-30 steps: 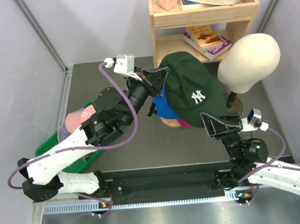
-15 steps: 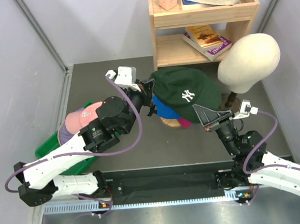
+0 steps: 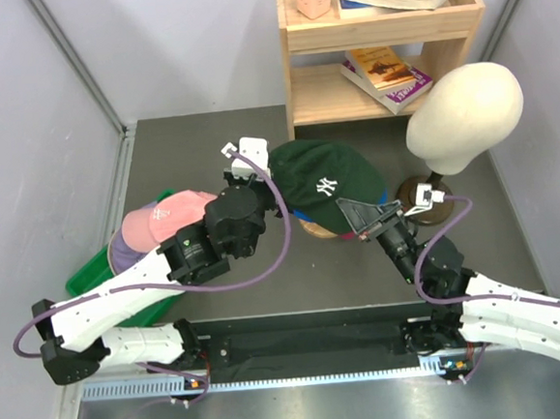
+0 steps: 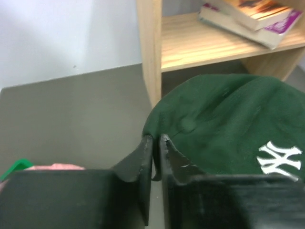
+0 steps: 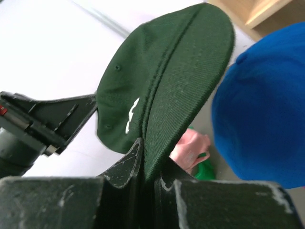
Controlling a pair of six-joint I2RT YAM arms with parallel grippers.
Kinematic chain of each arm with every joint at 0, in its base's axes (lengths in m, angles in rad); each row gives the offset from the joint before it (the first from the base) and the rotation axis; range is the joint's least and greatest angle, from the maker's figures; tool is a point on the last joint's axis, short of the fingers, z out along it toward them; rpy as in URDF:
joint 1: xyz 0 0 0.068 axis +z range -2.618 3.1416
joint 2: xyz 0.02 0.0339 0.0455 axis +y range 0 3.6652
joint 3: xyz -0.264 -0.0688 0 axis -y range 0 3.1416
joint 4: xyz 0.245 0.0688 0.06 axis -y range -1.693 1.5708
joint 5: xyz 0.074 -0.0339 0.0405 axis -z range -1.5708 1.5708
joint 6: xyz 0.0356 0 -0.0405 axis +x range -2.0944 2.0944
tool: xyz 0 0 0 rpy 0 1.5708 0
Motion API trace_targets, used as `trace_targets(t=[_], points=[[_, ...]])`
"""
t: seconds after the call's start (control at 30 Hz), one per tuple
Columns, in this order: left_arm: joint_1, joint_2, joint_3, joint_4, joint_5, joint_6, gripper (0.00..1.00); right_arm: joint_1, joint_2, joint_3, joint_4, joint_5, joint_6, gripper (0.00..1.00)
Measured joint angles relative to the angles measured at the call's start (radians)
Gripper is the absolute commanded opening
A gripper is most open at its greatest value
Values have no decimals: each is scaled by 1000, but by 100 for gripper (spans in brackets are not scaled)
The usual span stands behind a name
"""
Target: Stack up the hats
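Clenched: left gripper [image 4: 155, 140], on the rear rim of a dark green fabric baseball cap [image 4: 224, 119] with white logo. Clenched too: right gripper [image 5: 148, 150], on the edge of that cap's brim. Hangs between both claws, just over a blue fabric cap [image 5: 257, 119] on a round wooden stand [image 3: 313, 230]. Against a second ago: sits lower, flatter, farther left; right claw narrowed onto the brim.
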Motion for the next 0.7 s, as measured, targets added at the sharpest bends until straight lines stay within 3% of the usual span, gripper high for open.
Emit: trace_targets(t=[0.13, 0.17, 0.4, 0.7], points=[[10, 45, 4, -23, -38, 21, 95, -62, 48, 0, 14, -3, 3, 0], [13, 51, 4, -30, -42, 29, 99, -78, 61, 0, 19, -3, 3, 0], [41, 40, 7, -50, -61, 24, 99, -152, 106, -1, 69, -76, 10, 0], [50, -71, 10, -42, -63, 26, 99, -157, 131, 30, 93, -177, 48, 3]])
